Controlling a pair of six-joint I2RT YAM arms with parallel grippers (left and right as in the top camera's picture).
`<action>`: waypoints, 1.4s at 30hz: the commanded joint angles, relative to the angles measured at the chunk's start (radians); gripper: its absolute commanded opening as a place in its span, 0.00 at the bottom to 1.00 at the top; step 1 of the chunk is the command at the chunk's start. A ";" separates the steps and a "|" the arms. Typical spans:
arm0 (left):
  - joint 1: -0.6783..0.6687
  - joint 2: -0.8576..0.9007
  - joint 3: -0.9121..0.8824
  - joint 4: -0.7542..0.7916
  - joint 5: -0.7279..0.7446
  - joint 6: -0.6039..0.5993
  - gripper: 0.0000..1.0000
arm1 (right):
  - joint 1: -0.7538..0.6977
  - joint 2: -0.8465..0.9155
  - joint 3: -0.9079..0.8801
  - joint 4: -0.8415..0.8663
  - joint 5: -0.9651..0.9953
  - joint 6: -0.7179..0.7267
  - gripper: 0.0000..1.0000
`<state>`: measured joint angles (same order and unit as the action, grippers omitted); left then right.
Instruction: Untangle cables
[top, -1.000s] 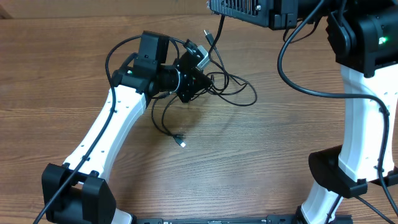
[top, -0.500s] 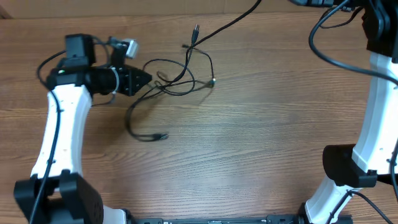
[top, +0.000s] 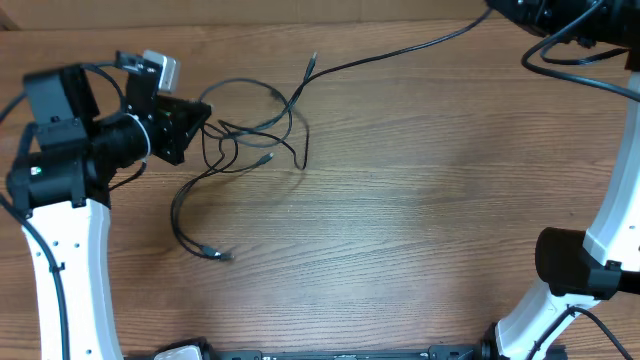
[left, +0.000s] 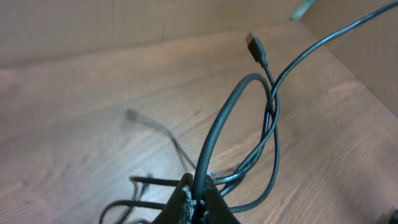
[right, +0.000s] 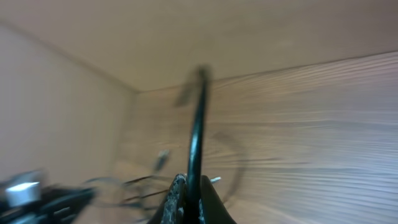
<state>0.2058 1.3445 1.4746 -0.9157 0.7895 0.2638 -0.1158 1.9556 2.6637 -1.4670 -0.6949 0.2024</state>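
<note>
Left hand (top: 198, 113) clenched on cables (top: 250, 137) near far table (top: 420, 210) edge; right hand (right: 189, 191) grasps one strand (right: 196, 124).

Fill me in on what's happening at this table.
Two robot arms are working on a tangle of thin black cables. The left tool is shut on a strand beside the knot; the right tool is shut on another strand leading away to the right. The knot is not yet undone, and one plug end lies loose on the table.

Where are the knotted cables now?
Overhead view, left side of the table: the cables lie just right of the left gripper, which pinches one strand.
</note>
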 joint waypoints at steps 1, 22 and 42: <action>0.011 -0.014 0.104 -0.016 0.013 -0.010 0.04 | -0.021 -0.013 0.006 -0.017 0.197 -0.048 0.09; -0.194 0.051 0.213 0.169 0.153 -0.233 0.04 | 0.295 0.002 -0.033 -0.227 0.132 -0.315 0.91; -0.255 0.089 0.213 0.389 -0.027 -0.949 0.04 | 0.470 0.005 -0.366 -0.090 -0.163 -0.755 0.64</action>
<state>-0.0196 1.4364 1.6630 -0.5163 0.8360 -0.6022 0.3210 1.9575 2.3009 -1.5837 -0.8043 -0.4953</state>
